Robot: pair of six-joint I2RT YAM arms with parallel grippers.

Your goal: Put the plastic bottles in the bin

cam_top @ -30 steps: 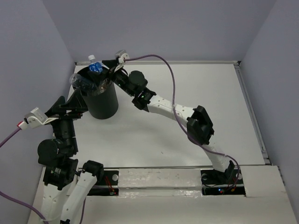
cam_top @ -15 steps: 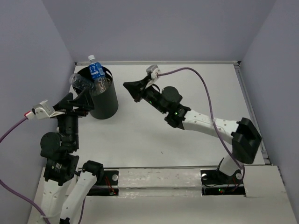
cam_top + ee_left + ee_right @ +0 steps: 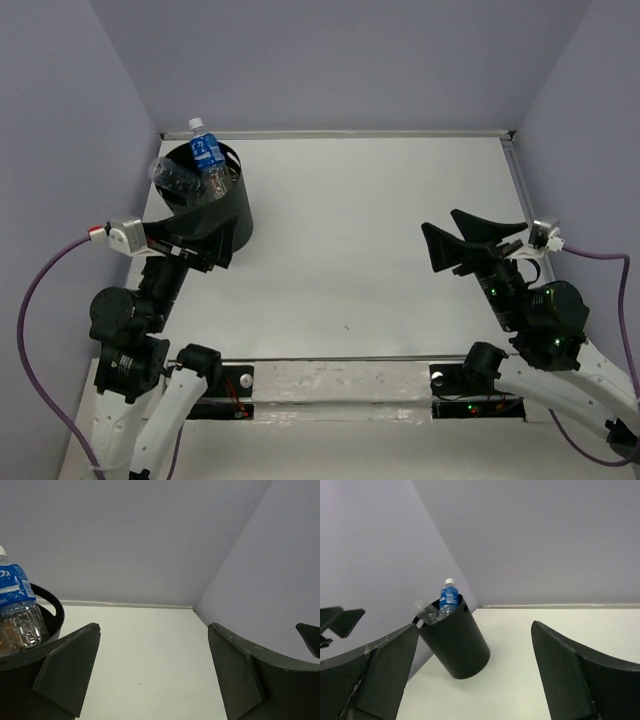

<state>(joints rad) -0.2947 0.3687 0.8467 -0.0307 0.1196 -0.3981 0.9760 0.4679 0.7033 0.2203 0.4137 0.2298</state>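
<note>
The tall black cylindrical bin [image 3: 238, 203] is blocking the far-left corner of the white tabletop [image 3: 380, 220] beside lavender walls [image 3: 60, 110], clear blue-labelled plastic bottles [image 3: 207, 156] jutting above its rim; rightward, bare surface is stretching open.

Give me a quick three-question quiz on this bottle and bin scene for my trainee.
1. True or false: the right claw grips a bottle.
2. Relative to the bin, the blue-labelled bottle is: A) lying beside it, B) sticking up out of it, C) hidden behind it.
3. Fill in: the left claw has its jaws ___.
Key: 1 false; 2 B; 3 open.
</note>
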